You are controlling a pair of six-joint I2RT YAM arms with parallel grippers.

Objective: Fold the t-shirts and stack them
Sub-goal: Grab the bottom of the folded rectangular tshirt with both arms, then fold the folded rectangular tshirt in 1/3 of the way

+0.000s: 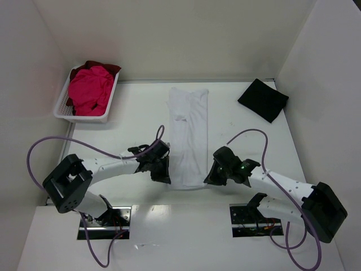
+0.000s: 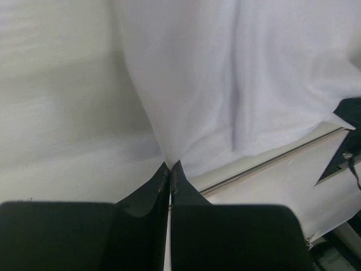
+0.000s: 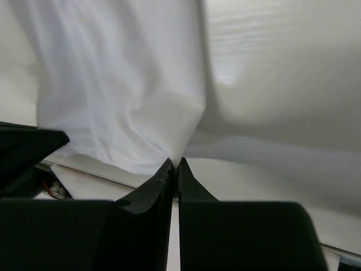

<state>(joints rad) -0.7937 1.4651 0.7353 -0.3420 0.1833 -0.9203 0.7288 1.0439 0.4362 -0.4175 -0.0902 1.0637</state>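
Note:
The white t-shirt lies as a long narrow strip down the middle of the table, folded lengthwise. My left gripper is shut on its near left corner; the cloth runs up from the pinched jaws. My right gripper is shut on the near right corner of the same shirt. A black t-shirt lies folded at the far right. A bright pink t-shirt and a dark red one are bunched in the basket.
The white slatted basket stands at the far left by the wall. White walls close in the left, back and right. The table's near edge runs just in front of the shirt's hem, with the arm bases below it.

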